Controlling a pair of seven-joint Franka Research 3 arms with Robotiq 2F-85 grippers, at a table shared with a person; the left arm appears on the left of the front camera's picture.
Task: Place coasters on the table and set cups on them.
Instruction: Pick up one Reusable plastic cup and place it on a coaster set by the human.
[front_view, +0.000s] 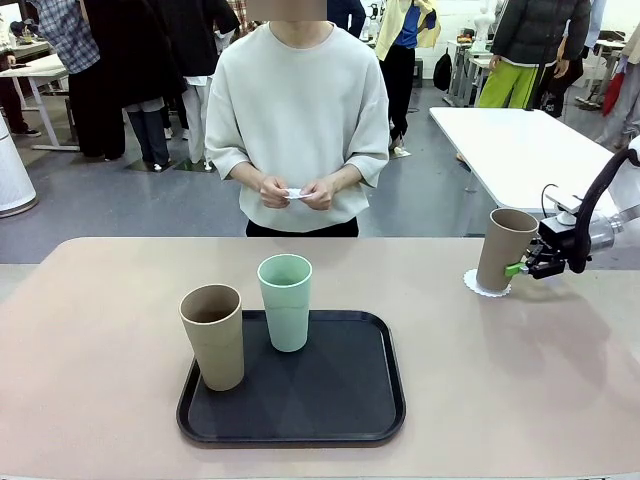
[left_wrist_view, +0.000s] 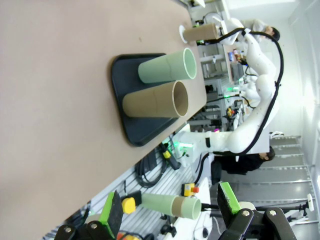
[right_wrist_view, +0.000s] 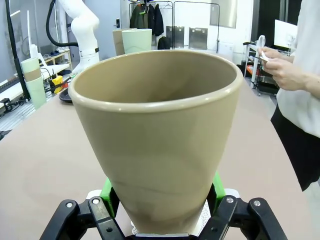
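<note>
Clamped in right gripper (front_view: 512, 268) jaws: tan cup (front_view: 508, 240), base on lacy coaster (front_view: 478, 287) beneath them; left gripper (left_wrist_view: 170, 205) jaws apart, nothing between.

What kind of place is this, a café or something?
Probably a robotics lab or demo hall: a white robot arm has its pincer gripping a brown cup, people stand around other white tables behind, and cables hang beside the table.
</note>
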